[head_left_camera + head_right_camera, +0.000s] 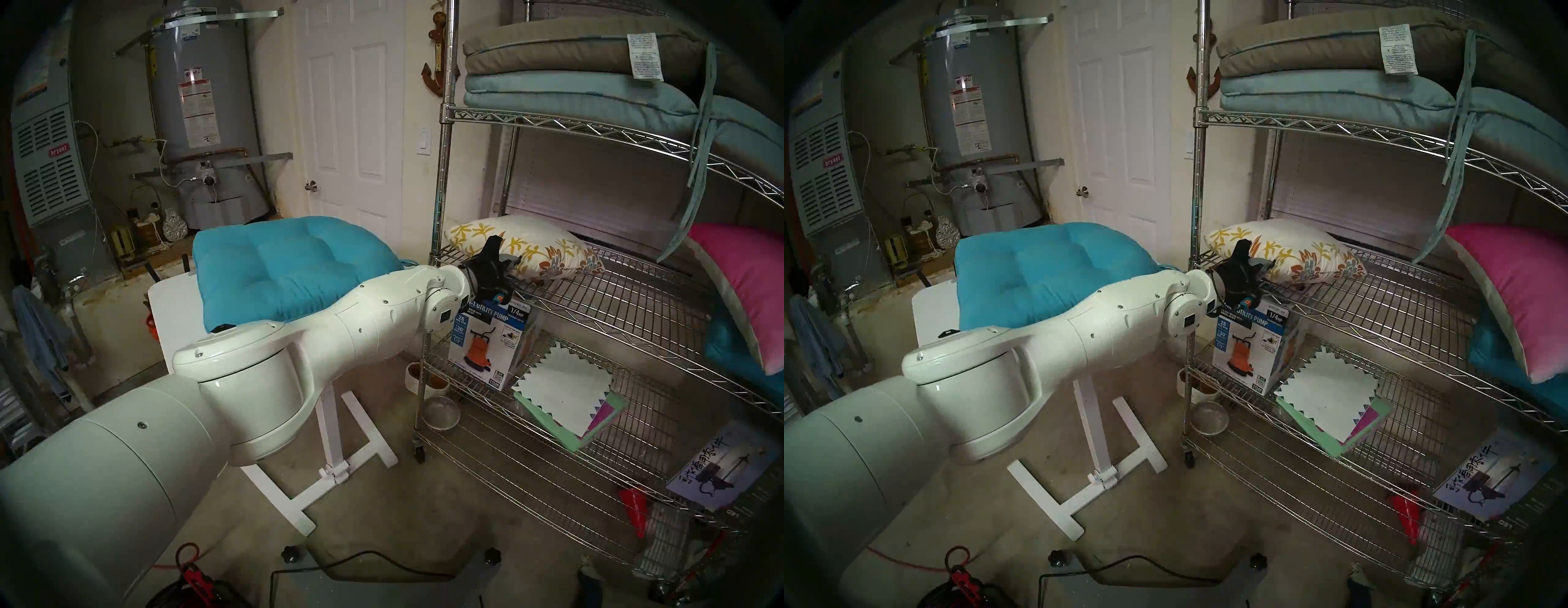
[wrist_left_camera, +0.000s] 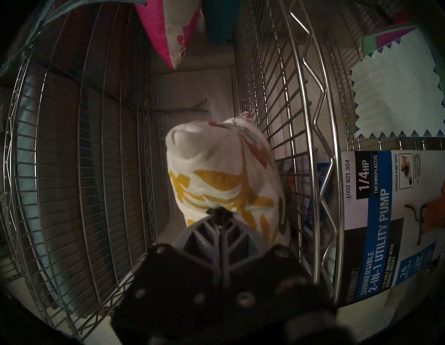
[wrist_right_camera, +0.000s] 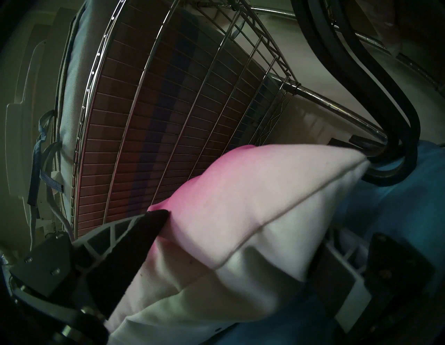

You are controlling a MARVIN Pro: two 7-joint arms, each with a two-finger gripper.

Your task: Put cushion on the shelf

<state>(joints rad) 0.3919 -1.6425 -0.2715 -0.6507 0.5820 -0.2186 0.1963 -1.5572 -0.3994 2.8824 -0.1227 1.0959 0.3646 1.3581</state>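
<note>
The robot's left gripper [image 1: 502, 265] is closed just short of the flowered cushion [image 1: 526, 248], its two grey ribbed fingers [image 2: 222, 235] pressed together with nothing between them, as the wrist view shows. Straight ahead of the gripper, the cushion lies on the middle wire tier of the shelf [image 1: 628, 305], at the tier's left end beside the shiny corner post. Just below the gripper, on the next tier down, stands a utility pump box [image 1: 488, 344], with a stack of coloured paper sheets [image 1: 564, 399] beside it. Behind the white left arm, a teal tufted cushion [image 1: 280, 267] rests on a small white table [image 1: 169, 305].

At the far right end of the same tier, the right gripper [image 3: 240, 241] straddles a pink pillow [image 3: 240, 204]: one dark finger [image 3: 134, 238] presses into the pink face and the other lies along the white underside, the jaws spread wide by the pillow between them. A blue cushion [image 3: 397, 216] lies under that pillow. On the tier above the grippers sit folded grey and pale blue pads [image 1: 572, 72].
</note>
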